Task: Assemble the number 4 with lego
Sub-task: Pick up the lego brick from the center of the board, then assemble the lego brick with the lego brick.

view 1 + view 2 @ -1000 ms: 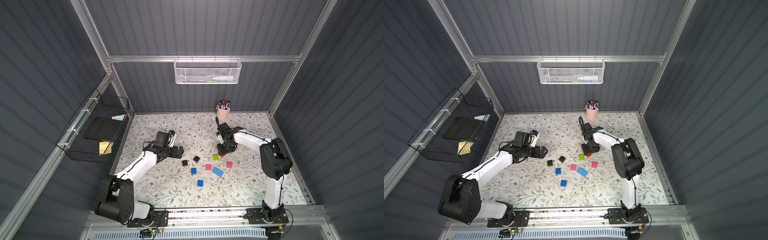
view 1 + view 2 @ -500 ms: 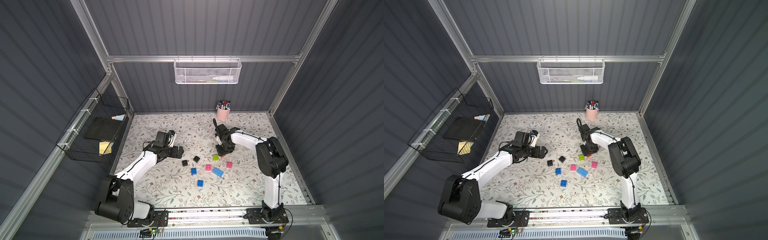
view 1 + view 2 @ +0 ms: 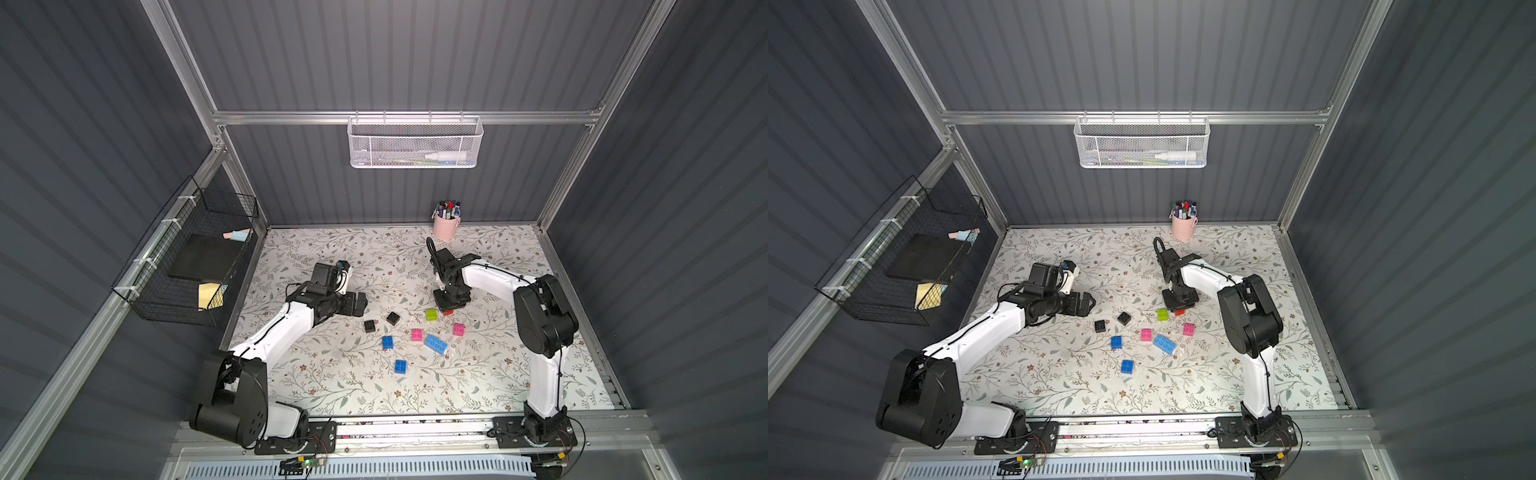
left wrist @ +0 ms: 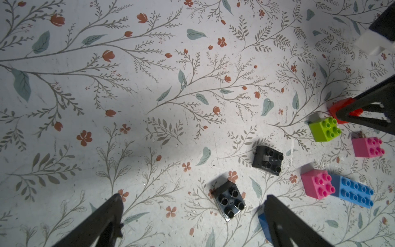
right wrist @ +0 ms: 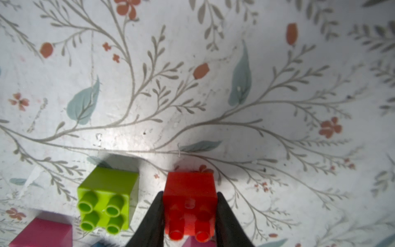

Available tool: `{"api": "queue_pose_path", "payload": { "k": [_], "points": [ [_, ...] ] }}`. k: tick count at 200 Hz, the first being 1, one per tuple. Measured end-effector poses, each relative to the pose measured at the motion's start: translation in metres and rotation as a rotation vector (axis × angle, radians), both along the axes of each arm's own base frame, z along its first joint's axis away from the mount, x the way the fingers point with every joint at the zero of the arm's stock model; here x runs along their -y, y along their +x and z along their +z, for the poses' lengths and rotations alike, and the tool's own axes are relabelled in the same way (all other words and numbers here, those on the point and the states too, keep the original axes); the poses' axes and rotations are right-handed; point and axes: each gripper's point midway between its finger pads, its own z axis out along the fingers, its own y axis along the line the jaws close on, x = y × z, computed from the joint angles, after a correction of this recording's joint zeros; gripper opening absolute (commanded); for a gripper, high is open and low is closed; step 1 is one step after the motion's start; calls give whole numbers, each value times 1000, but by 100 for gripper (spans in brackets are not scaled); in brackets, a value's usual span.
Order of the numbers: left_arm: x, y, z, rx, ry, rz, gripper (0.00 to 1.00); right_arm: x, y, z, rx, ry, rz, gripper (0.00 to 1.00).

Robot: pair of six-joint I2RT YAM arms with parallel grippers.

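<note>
Bricks lie loose on the flowery mat (image 3: 332,386), a little below the middle of both top views. Closest to us, low in the frame, we see a dark blue brick (image 3: 400,366). A bit farther up sit a second dark blue brick (image 3: 387,342), a pink brick (image 3: 417,335) just beside the long light blue brick (image 3: 435,344), and the other pink brick (image 3: 459,329) to their right. Above those we find a black brick (image 3: 369,326) and a second black brick (image 3: 392,318), near each other but apart, and then the lime green brick (image 3: 431,315). Just right of the green one is the red brick (image 3: 448,312), mostly hidden under the right gripper (image 3: 449,306), which points down at it. In the right wrist view we see its two black fingers (image 5: 155,213) pressed on both sides of the red brick, so this pincer is holding it. The left gripper (image 3: 360,303) hangs left of the black bricks, and in the left wrist view we see its jaws spread wide, gripping nothing. Farther back, a pink cup (image 3: 446,228) full of pens (image 3: 448,206) stands by the back wall, and highest in the frame a white basket (image 3: 415,143) hangs on that wall.
</note>
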Motion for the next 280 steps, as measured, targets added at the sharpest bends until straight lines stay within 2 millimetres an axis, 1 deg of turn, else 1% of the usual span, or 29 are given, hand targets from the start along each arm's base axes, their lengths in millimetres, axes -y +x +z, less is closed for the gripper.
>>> {"api": "queue_pose_path", "payload": {
  "k": [11,25,45,55,67,88,113,150,185,209,280],
  "points": [
    [0,0,0,-1,-3,4,99,4,-2,11,13,-2,-46,22],
    [0,0,1,-3,-7,9,99,9,-6,31,44,11,-110,21],
    [0,1,1,-4,-10,14,99,17,-19,56,81,51,-205,19],
    [0,1,1,-2,-11,14,99,20,-26,63,88,67,-248,18],
    [1,2,2,1,-13,14,99,24,-34,66,86,80,-296,18],
    [1,3,3,6,-18,15,99,29,-49,61,61,83,-359,18],
    [2,4,3,13,-22,15,99,27,-58,54,39,69,-394,18],
    [2,5,1,7,-22,17,99,24,-62,48,32,58,-445,18],
    [2,6,0,5,-21,17,99,27,-67,32,11,35,-485,18],
    [2,6,0,5,-21,17,99,27,-66,24,1,25,-494,18],
    [2,6,0,5,-21,17,99,27,-64,20,20,27,-495,19]
  ]
}}
